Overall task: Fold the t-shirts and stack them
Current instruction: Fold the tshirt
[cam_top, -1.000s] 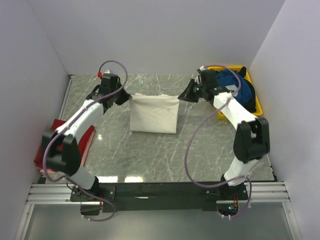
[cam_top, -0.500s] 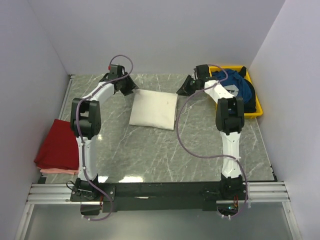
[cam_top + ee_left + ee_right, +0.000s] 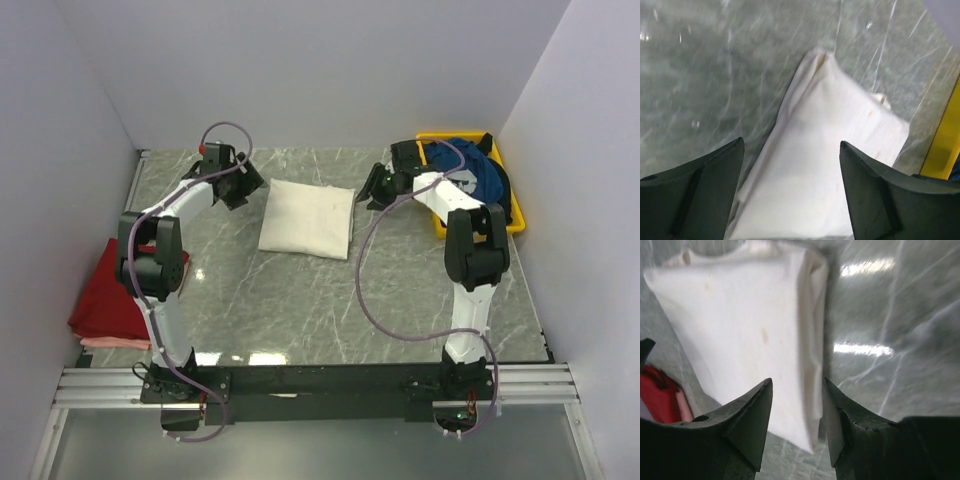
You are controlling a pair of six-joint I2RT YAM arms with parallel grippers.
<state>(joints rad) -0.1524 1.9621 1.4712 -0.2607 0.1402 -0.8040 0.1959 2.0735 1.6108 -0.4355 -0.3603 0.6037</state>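
Cream tee (image 3: 308,219) lies folded on the tabletop (image 3: 300,310), between both jaws; left jaws stand wide apart, right jaws partly apart, neither holding anything. Cloth looks light, soft and limp: pinch all layers at an edge, or folds will likely slip.

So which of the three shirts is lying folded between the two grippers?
The cream-white t-shirt, a folded rectangle mid-scene. The dark red t-shirt sits off to the left; the blue t-shirt is heaped in the yellow tray.
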